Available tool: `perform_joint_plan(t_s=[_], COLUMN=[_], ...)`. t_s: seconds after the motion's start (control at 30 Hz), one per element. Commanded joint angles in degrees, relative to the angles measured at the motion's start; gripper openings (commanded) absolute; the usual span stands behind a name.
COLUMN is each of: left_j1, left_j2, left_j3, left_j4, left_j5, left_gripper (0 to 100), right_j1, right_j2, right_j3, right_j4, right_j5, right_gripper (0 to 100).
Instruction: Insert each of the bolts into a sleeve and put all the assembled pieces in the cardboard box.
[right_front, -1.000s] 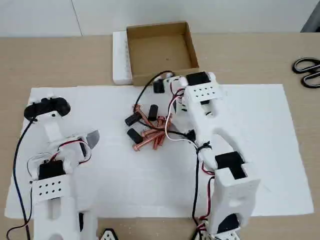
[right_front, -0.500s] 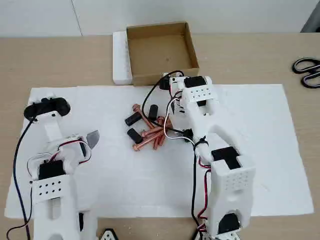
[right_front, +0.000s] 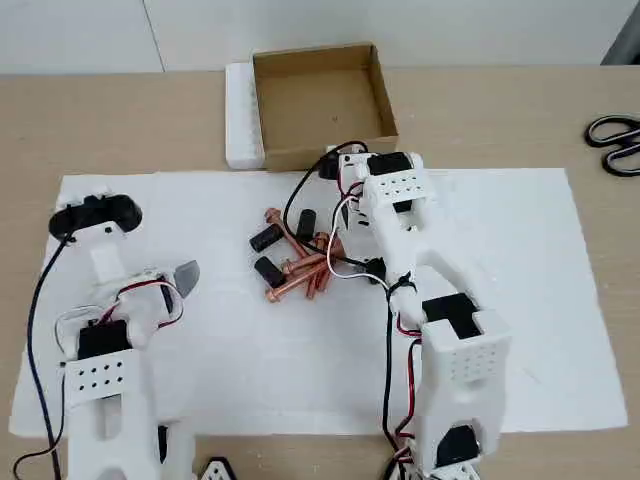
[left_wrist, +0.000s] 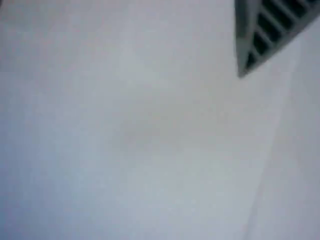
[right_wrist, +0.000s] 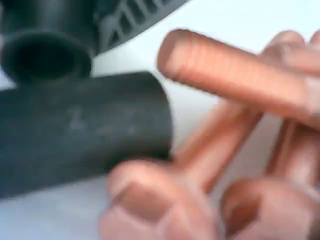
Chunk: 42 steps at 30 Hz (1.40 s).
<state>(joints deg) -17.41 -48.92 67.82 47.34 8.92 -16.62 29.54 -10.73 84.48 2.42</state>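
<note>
Several copper bolts (right_front: 305, 268) lie in a heap on the white foam sheet (right_front: 250, 350), with three black sleeves (right_front: 266, 238) among them. My right gripper (right_front: 348, 224) hangs low over the heap's right edge. Its wrist view looks closely at a lying sleeve (right_wrist: 80, 135), another sleeve's open end (right_wrist: 42, 55) and threaded bolts (right_wrist: 230, 75). My left gripper (right_front: 150, 268) rests open at the left of the sheet, one grey finger (left_wrist: 267, 32) above bare foam. The cardboard box (right_front: 381, 95) stands open behind the heap, with nothing inside.
A white foam block (right_front: 240, 115) lies against the box's left side. Scissors (right_front: 615, 140) rest on the wooden table at the far right. The right arm's cables (right_front: 310, 180) loop over the heap toward the box.
The right arm shifted and turned its wrist a little over the heap, then held still. The left arm, bolts and sleeves have not moved.
</note>
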Motion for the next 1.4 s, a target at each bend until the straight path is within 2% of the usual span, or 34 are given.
perform_joint_plan(t_s=[0.0,0.2,0.53,0.6,0.73,0.77,0.97,1.07,1.23,1.37], left_j1=[0.26,0.26,0.26,0.26,0.26,0.53,4.84,7.56,16.35,21.27], left_j2=[-1.14,-1.14,-1.14,-1.14,-1.14,-1.14,-1.05,-1.05,-1.05,-1.58], left_j3=[-0.13,-0.13,-0.13,-0.13,-0.13,-0.13,-1.80,-6.99,-18.59,-24.04], left_j4=[-1.32,-1.32,-1.32,-1.32,-1.32,-1.32,0.26,4.31,11.52,8.62], left_j5=[0.18,0.18,0.18,0.18,0.09,-0.09,-2.46,-5.98,-10.55,-9.58], left_gripper=[31,31,31,31,31,31,31,31,31,31], right_j1=[-0.31,-0.40,-0.40,-0.22,-0.13,-0.13,-0.13,-0.13,0.31,3.74], right_j2=[-0.04,3.74,4.53,4.62,4.09,4.00,-1.63,-10.42,-22.20,-24.13], right_j3=[-0.79,-1.05,-1.05,-0.97,-1.05,-1.05,-1.05,-1.05,-0.79,-0.79], right_j4=[-3.21,-3.21,-4.18,-4.79,-4.88,-4.62,-0.13,2.77,6.20,6.81], right_j5=[-0.09,0.00,0.00,0.00,0.00,0.09,0.70,0.88,0.97,0.97], right_gripper=[9.7,16.1,14.6,11.9,0.2,0.6,0.6,0.6,0.5,0.5])
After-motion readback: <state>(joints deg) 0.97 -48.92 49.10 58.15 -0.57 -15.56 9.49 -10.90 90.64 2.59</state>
